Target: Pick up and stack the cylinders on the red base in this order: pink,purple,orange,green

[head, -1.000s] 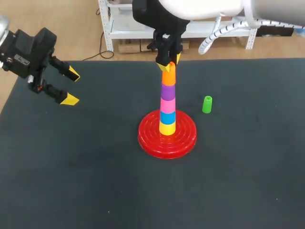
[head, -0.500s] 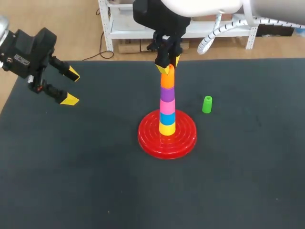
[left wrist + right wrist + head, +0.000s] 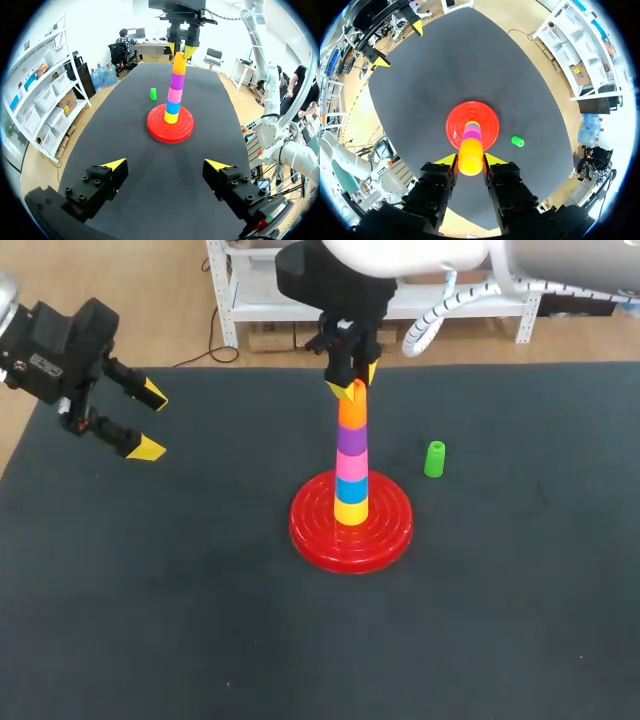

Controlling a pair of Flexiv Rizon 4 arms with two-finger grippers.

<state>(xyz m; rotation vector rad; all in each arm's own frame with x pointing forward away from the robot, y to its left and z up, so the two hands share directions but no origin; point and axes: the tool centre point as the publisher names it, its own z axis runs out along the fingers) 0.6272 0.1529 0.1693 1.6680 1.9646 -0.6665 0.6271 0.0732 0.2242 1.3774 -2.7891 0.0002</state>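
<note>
Left gripper (image 3: 150, 422): upper left, above the tabletop (image 3: 150, 620); jaws wide, holding nothing.
Stack (image 3: 350, 475): centre, on our red base (image 3: 305, 530); orange cylinder (image 3: 351, 417) topmost.
Right gripper (image 3: 470, 160): jaws narrow, flanking the orange cylinder's top; our right wrist view shows no gaps.
Green cylinder (image 3: 434, 459): upright, right of the base.

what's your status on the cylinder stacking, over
Left gripper open, off to the side. Right gripper at orange plastic cylinder, topmost on red round base. Green plastic cylinder beside base, unstacked; nothing between.
</note>
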